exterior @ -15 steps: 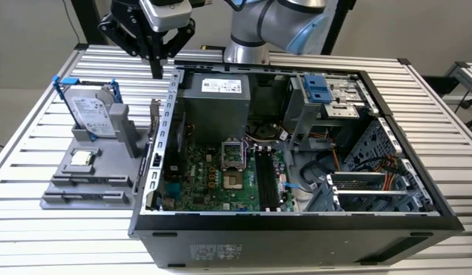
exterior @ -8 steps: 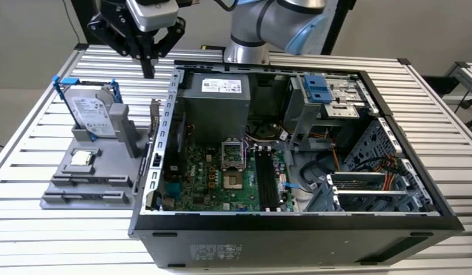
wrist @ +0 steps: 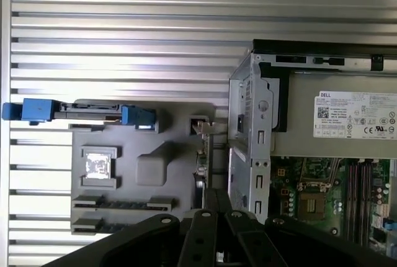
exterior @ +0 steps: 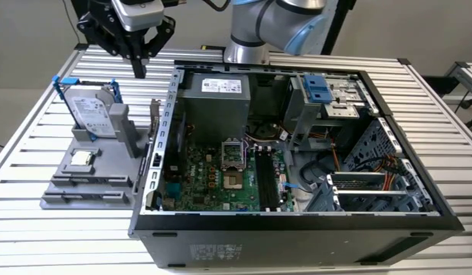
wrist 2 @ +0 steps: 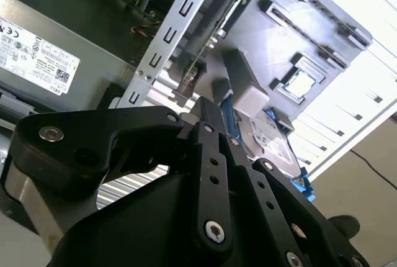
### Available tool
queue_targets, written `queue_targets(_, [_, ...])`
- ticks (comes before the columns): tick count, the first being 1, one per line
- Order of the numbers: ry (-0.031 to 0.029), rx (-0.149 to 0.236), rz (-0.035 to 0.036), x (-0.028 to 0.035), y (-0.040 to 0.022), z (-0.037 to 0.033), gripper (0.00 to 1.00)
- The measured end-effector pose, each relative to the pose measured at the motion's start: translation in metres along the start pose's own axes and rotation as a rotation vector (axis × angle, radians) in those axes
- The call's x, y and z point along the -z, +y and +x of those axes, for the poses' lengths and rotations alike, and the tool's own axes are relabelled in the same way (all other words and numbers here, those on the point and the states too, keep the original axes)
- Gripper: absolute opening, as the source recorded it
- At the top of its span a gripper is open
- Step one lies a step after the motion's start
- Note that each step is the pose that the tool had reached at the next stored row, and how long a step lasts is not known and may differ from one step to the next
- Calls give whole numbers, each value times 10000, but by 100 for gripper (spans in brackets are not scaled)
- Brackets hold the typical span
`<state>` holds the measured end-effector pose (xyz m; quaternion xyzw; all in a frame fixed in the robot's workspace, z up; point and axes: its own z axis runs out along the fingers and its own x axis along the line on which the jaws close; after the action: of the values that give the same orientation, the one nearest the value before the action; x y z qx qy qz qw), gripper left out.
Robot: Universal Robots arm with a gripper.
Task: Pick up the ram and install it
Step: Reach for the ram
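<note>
Gripper (exterior: 139, 71): hanging high, fingers pressing together, pinching nothing.
Ram (wrist: 118, 204): lying in the holder (exterior: 113, 172), at 9 o'clock from the case (exterior: 297, 232) in the exterior view.

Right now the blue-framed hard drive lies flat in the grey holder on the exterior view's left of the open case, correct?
No. The hard drive stands upright on edge in the grey holder, not flat, as the exterior view shows. The holder does sit on that view's left of the open case.
</note>
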<state>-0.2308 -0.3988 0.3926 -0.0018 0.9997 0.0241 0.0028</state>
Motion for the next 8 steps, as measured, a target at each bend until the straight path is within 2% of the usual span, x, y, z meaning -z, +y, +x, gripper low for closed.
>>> queue_targets(8, [3, 0, 0, 1, 1, 149, 0])
